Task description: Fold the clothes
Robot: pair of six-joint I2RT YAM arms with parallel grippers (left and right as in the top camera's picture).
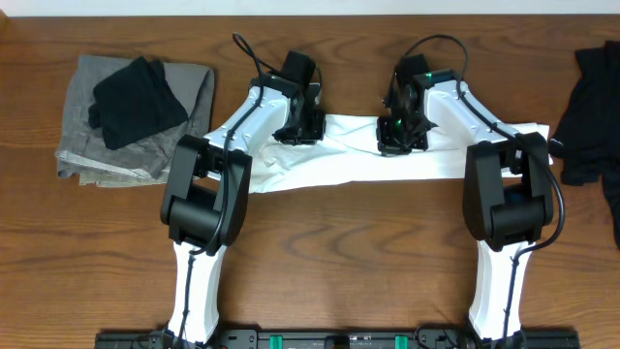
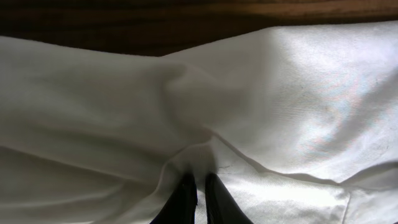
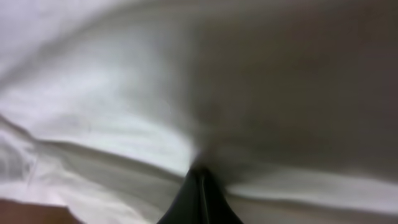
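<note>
Nearest us, two white-and-black robot arms rise from the near edge of a brown wooden table [image 1: 320, 281]. Just beyond their shoulders lies a plain white cotton T-shirt [image 1: 349, 165], near the middle of the table and partly under both arms. It forms a long, narrow, wrinkled band whose long axis runs left to right. No print shows, and we cannot tell which end is the collar or the hem. At the band's far edge, the left gripper [image 2: 200, 180] has its dark fingers nearly together with a thin fold of white cloth pinched between them. The right gripper [image 3: 199, 177] is blurred, but its fingers appear closed tight where the creases meet. We judge the task partway done: the shirt looks narrowed lengthwise, yet it is rumpled and needs smoothing and crosswise folds to make a compact stack. Farther left, close beside the shirt, a folded grey cloth [image 1: 87, 145] carries a crumpled black cloth [image 1: 136, 102]. A dark garment [image 1: 591, 107] lies at the far right edge.
</note>
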